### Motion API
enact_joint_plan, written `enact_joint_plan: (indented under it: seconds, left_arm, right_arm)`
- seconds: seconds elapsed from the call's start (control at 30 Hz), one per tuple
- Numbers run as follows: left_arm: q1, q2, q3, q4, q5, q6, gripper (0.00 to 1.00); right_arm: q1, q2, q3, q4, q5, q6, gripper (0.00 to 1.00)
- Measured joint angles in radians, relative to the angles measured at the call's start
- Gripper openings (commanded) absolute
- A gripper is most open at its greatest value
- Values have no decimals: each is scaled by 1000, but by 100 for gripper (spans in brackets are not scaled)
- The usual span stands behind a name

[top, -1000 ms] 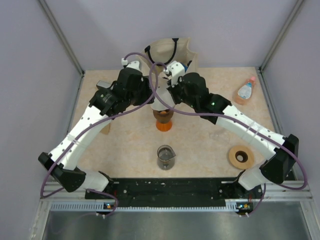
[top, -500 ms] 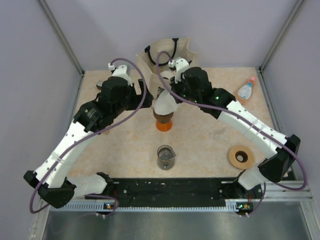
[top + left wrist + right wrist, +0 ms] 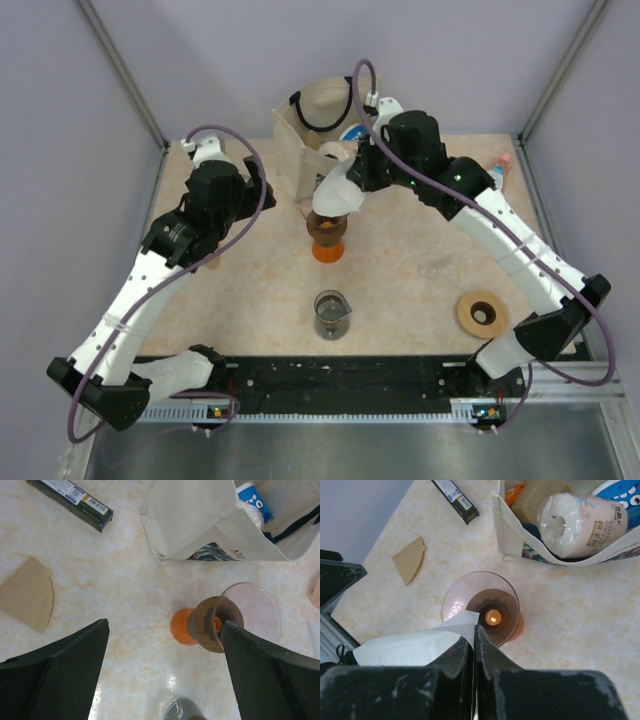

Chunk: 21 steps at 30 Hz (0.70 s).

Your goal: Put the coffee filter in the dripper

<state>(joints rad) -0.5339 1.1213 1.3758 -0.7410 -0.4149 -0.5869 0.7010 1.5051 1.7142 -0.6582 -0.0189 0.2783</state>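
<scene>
The dripper (image 3: 327,226), a translucent pinkish cone (image 3: 470,592), stands on a dark ring and an orange base (image 3: 327,250) at mid-table. My right gripper (image 3: 474,630) is shut on the white coffee filter (image 3: 415,647), pinching its corner. It holds the filter just above the dripper's rim. From above, the filter (image 3: 335,192) hangs over the dripper's far side under the right gripper (image 3: 347,180). My left gripper (image 3: 165,626) is open and holds nothing. It sits left of the dripper (image 3: 252,610), clear of it.
A cloth bag (image 3: 330,110) with groceries stands behind the dripper. A glass beaker (image 3: 331,314) is near the front. A tan ring (image 3: 482,313) lies at the right and a bottle (image 3: 495,178) at the far right. A black box (image 3: 70,497) and a tan paper filter (image 3: 27,595) lie at the left.
My left gripper has opened and drawn back to the left, away from the dripper. The right gripper has kept the filter and moved up a little above the dripper.
</scene>
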Motion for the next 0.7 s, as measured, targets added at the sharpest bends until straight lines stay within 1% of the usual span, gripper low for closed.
enact_joint_plan:
  seconds: [0.1,0.2,0.37,0.47,0.6,0.7]
  left_arm:
    - [73,0,-40,29,45,-9,99]
    - [128,0,-65,41,89,-13,99]
    - [176,0,-80,60,142,-13,99]
    - [192,0,-95,76,166,-13,99]
    - [199,0,-127,92,189,-12,99]
    - [201,0,-135,92,201,-12,99]
  right_arm:
    - [-25,25,59,-26,-38,45,0]
    - [-43,66,76,-44,-71,79,0]
    - [-58,177,101,-98,-129,112,0]
    - [-63,235,108,-117,-137,121,1]
    - [-66,291,140,-151,-132,126,8]
    - [-69,317,164,-160,-132,125,20]
